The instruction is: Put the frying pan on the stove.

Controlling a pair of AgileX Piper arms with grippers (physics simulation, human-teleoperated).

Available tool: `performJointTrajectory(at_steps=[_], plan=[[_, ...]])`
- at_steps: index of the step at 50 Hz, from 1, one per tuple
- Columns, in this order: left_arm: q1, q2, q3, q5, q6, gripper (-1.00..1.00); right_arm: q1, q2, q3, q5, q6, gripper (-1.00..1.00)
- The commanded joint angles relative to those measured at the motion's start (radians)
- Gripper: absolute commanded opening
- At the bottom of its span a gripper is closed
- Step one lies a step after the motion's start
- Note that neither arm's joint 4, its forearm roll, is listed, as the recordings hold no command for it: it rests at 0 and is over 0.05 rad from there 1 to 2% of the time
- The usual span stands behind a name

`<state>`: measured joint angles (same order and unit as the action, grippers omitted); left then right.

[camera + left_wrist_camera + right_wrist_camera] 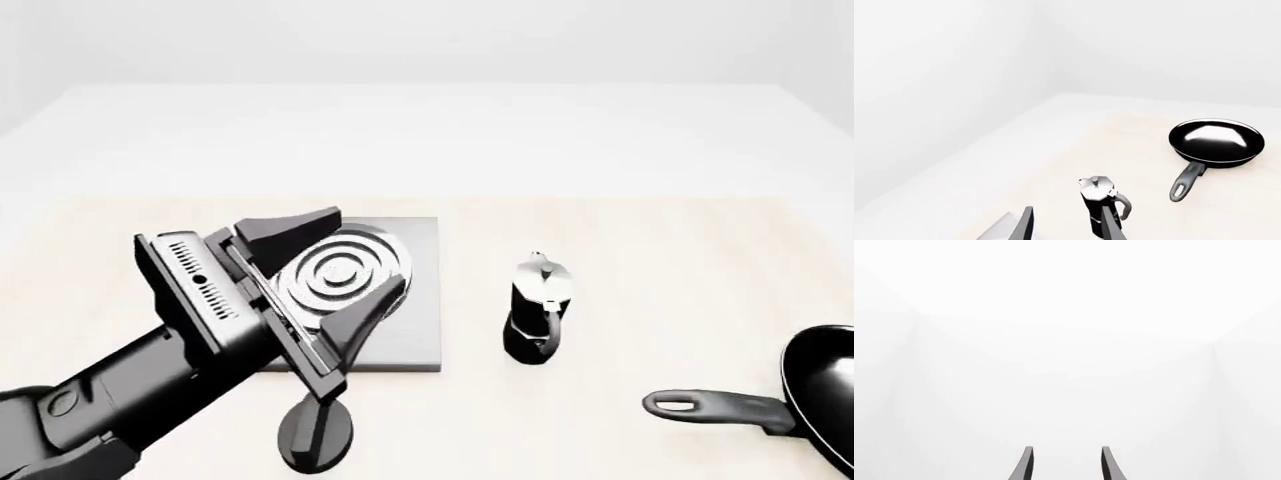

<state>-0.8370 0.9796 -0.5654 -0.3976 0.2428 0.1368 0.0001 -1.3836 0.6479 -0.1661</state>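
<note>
The frying pan [825,385] lies at the table's front right edge, partly cut off, with its handle [707,408] pointing left. In the left wrist view the pan [1217,140] shows whole, with a glossy inside. The stove [400,300] lies left of centre, a grey plate with silver rings. My left gripper [363,250] hovers over the stove, open and empty; its fingers [1111,225] also show in the left wrist view. My right gripper [1066,465] is open and empty, facing blank white; it is out of the front view.
A black-and-silver moka pot [538,310] stands between stove and pan, also in the left wrist view [1101,202]. A black oval knob [316,435] lies in front of the stove. A corner of the stove [997,230] shows by the left fingers.
</note>
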Motion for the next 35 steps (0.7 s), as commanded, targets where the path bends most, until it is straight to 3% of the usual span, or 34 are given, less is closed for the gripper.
performJointTrajectory(at_steps=[1, 35], plan=[[-0.076, 0.091, -0.050, -0.019, 0.004, 1.00, 0.000, 0.000, -0.019, 0.015, 0.005, 1.00], [-0.228, 0.315, -0.221, -0.006, 0.020, 1.00, 0.003, 0.000, -0.020, 0.010, 0.014, 1.00]])
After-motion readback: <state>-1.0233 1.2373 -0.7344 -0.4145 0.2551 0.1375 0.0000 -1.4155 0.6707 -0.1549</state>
